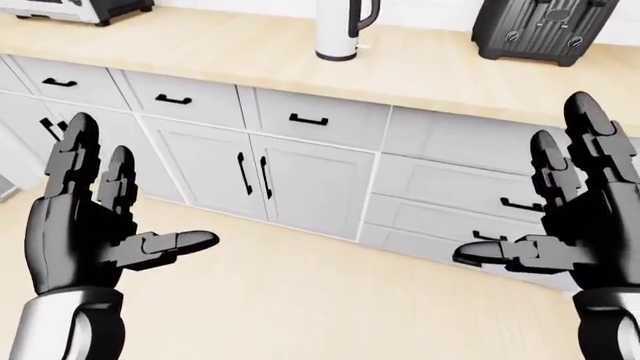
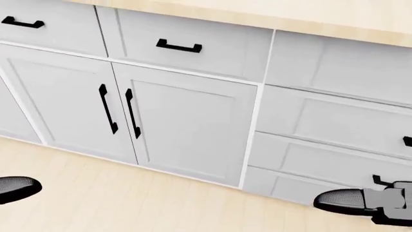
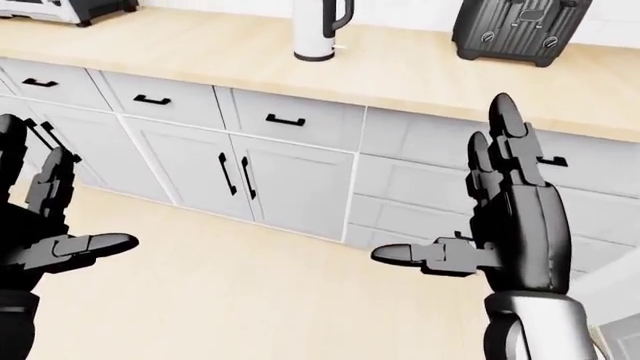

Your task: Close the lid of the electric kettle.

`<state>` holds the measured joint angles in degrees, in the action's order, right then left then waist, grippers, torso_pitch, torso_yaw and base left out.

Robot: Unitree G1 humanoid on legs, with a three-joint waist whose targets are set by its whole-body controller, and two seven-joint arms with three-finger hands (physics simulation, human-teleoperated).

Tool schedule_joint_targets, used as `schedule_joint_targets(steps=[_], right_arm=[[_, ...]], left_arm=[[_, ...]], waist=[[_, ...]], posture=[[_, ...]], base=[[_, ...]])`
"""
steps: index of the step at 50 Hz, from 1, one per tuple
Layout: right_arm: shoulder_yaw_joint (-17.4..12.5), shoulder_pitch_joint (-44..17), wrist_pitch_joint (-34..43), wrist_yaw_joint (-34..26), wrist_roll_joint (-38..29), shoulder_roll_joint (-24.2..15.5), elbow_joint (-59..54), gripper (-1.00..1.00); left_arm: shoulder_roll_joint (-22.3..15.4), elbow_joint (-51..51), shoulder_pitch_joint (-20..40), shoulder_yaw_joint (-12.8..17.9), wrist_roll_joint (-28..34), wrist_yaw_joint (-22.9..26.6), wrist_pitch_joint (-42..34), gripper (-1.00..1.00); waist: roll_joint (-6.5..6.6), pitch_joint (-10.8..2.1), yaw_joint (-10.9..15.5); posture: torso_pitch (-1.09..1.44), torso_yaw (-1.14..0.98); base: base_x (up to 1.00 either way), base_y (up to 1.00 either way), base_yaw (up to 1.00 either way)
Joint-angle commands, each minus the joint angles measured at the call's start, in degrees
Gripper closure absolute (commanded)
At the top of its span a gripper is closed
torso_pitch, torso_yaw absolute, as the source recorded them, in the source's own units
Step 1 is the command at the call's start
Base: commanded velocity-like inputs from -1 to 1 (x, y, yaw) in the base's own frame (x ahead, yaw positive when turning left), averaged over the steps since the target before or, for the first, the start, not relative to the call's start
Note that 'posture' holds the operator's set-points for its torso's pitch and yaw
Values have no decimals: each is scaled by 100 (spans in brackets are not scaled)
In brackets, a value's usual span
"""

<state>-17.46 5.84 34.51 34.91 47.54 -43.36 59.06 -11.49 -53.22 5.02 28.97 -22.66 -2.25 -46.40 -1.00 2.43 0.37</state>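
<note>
The electric kettle [image 1: 338,30], white with a black handle, stands on the wooden counter [image 1: 230,52] at the top of the left-eye view. The frame edge cuts off its top, so the lid is hidden. My left hand [image 1: 150,187] is raised at the lower left, fingers spread and open, holding nothing. My right hand [image 1: 515,187] is raised at the lower right, also open and empty. Both hands hang over the floor, well below and short of the kettle. In the head view only the two thumb tips show, the left thumb [image 2: 16,188] and the right thumb [image 2: 348,200].
A black toaster [image 1: 540,30] sits on the counter right of the kettle, and another appliance [image 1: 80,9] sits at the top left. Grey cabinet doors [image 2: 187,130] and drawers [image 2: 187,46] with black handles run below the counter. A light wooden floor [image 1: 300,300] lies between me and them.
</note>
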Motion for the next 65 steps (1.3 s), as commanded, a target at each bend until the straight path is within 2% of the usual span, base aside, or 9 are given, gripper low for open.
schedule_joint_targets(steps=[1,18,34,35,40,46,47,59,65], right_arm=[[-153,-61,-152,-3,-88,-80,94,-100],[-143,-93,-122,0,-95,-38,94,-100],[-174,-45,-111,-110,-177,70,94,-100],[-164,-39,-101,-143,-221,109,94,-100],[-225,-32,-192,27,44,-64,94,-100],[-199,-61,-131,-58,-66,45,94,-100],[-216,-59,-138,-38,-29,15,94,-100],[-233,-49,-241,94,127,-120,94,-100],[-265,-40,-215,35,88,-57,94,-100]], left_arm=[[-45,-156,78,-2,4,16,193,-100],[-68,-102,83,9,9,22,232,-100],[-20,2,44,-53,110,83,370,-100],[-24,-26,59,-36,92,74,336,-100],[-4,-63,52,-52,112,78,303,-100],[33,84,20,-109,216,156,484,-100],[47,148,-6,-140,262,179,562,-100],[53,78,1,-105,242,187,490,-100],[43,49,16,-96,230,167,449,-100]], waist=[[28,-154,-9],[349,-4,-54],[-386,-88,2],[-131,-27,-67],[-179,-37,-83],[641,-101,-74],[338,46,-26],[-480,-58,100],[-220,13,-49]], posture=[[0,0],[0,0],[0,0],[0,0],[0,0],[0,0],[0,0],[0,0],[0,0]], base=[[3,4,0],[5,15,0],[7,17,0],[9,17,0],[14,12,0],[25,6,0],[26,6,0],[36,5,0],[39,4,0]])
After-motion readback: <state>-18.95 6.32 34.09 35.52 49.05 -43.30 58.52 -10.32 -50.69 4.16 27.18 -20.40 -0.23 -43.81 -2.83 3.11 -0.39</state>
